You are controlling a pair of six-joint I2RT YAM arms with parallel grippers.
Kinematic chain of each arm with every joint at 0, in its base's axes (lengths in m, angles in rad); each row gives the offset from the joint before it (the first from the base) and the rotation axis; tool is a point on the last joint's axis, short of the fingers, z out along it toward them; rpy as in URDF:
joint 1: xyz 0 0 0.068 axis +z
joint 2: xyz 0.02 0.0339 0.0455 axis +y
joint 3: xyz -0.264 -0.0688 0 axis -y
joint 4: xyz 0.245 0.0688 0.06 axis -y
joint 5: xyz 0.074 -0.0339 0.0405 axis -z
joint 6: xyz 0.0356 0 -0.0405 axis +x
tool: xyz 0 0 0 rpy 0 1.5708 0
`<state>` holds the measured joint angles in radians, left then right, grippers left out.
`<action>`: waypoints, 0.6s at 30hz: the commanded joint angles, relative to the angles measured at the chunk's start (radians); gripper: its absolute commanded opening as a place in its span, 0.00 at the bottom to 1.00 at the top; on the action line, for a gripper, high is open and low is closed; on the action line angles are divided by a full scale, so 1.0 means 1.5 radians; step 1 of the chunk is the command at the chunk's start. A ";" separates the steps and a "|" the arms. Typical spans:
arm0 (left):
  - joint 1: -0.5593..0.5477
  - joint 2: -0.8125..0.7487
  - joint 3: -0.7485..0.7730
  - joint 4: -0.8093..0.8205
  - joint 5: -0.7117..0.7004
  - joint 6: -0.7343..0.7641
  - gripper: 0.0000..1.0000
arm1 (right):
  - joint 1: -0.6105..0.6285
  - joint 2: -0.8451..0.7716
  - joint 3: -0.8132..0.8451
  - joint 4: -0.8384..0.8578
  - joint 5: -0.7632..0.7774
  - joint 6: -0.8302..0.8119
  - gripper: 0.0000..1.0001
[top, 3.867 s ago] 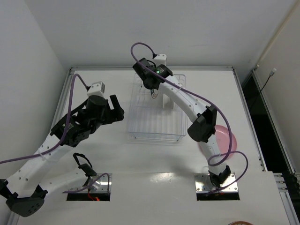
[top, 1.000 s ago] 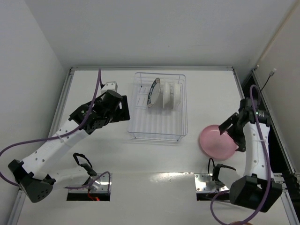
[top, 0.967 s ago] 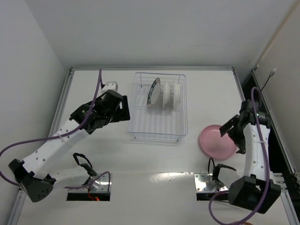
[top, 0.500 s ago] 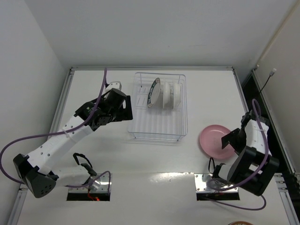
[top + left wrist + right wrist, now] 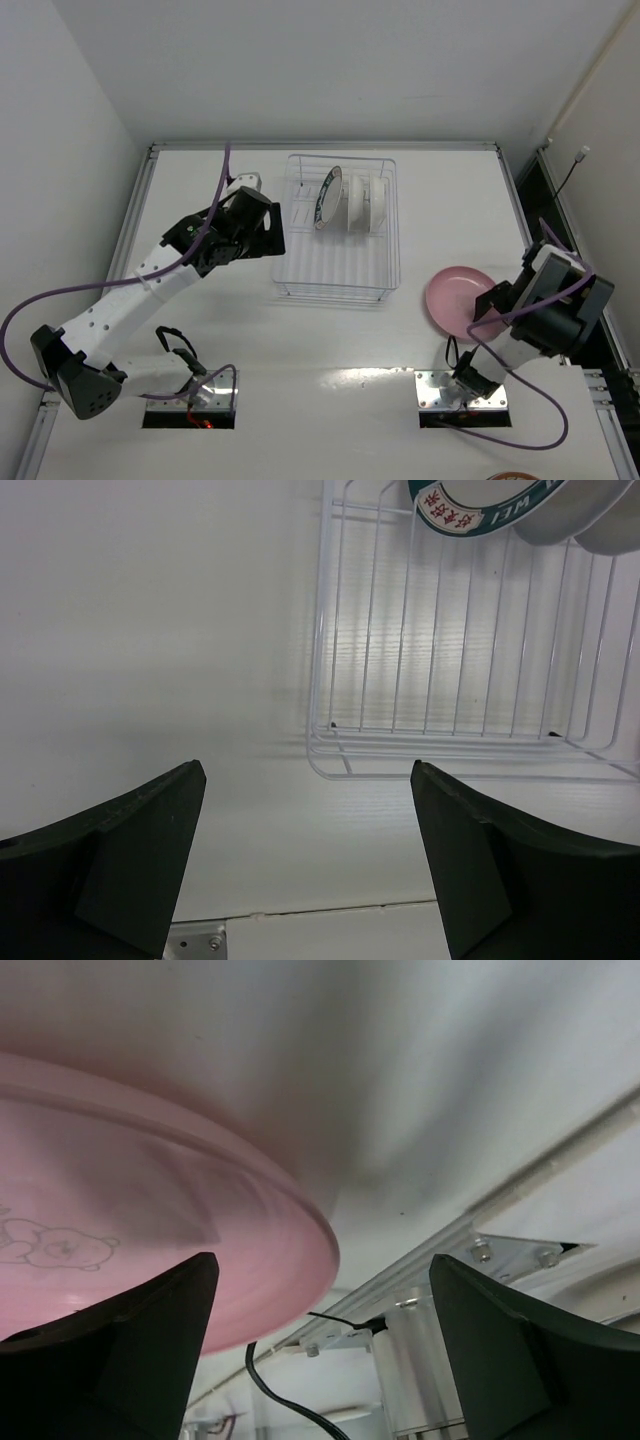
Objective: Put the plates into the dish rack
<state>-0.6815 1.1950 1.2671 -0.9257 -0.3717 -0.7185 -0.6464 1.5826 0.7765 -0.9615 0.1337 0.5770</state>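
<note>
three of the four plates are already loaded. the teal-rimmed plate [image 5: 328, 197] stands on edge in the far slots of the dish rack [image 5: 335, 270], leaning a little. just beside it stand two more plates [image 5: 365, 205], pale and perhaps glass, though the overhead view cannot settle that. the pink plate [image 5: 462, 300] is what is left: it lies flat on the tabletop [image 5: 330, 340], well to the right of the rack, and has to be lifted, tipped upright and slotted in.

the right gripper [image 5: 322, 1265] is down low at the near right edge of that plate. its jaws are spread wide and clamp nothing, with the plate's rim just ahead of the gap. the left gripper [image 5: 308, 780] hovers at the rack's left side, jaws also spread and empty.

the rack is thin white wire, a rectangular basket with parallel bars along its floor and rounded corners. the pink plate is glossy and smooth, shallow with a raised rim, and has a faint teddy bear drawing [image 5: 60, 1248] on its face. the teal band carries white lettering.
</note>
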 commanded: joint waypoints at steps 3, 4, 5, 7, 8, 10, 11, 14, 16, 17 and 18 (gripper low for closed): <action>-0.008 -0.003 0.034 0.010 -0.011 0.004 0.82 | -0.013 0.058 0.053 0.060 -0.076 -0.063 0.62; -0.008 -0.003 0.034 0.010 -0.017 0.004 0.82 | -0.013 0.066 0.053 0.066 -0.082 -0.064 0.55; -0.008 -0.003 0.034 0.010 -0.017 0.011 0.82 | -0.013 0.073 0.053 0.075 -0.092 -0.064 0.40; -0.008 0.003 0.034 0.010 -0.017 0.011 0.82 | -0.019 0.085 0.053 0.094 -0.129 -0.064 0.24; -0.008 0.003 0.034 0.010 -0.017 0.011 0.82 | -0.019 0.093 0.053 0.094 -0.129 -0.064 0.10; -0.008 0.003 0.034 0.010 -0.017 0.011 0.82 | -0.013 0.093 0.060 0.101 -0.144 -0.072 0.00; -0.008 0.003 0.040 0.010 -0.017 0.011 0.82 | -0.013 0.093 0.071 0.094 -0.144 -0.078 0.00; -0.008 0.009 0.040 0.010 -0.023 0.011 0.82 | -0.007 0.032 0.102 0.060 -0.131 -0.078 0.00; -0.008 0.009 0.040 0.010 -0.023 0.011 0.82 | 0.005 -0.019 0.145 0.034 -0.131 -0.070 0.00; -0.008 0.009 0.040 0.010 -0.023 0.011 0.82 | 0.013 -0.045 0.165 0.017 -0.137 -0.060 0.00; -0.008 0.009 0.040 0.010 -0.023 0.011 0.82 | 0.019 -0.100 0.189 -0.023 -0.137 -0.041 0.00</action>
<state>-0.6815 1.2106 1.2884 -0.9268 -0.3897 -0.7147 -0.6415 1.6150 0.9314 -0.9401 -0.0891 0.4572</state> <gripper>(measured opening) 0.817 0.064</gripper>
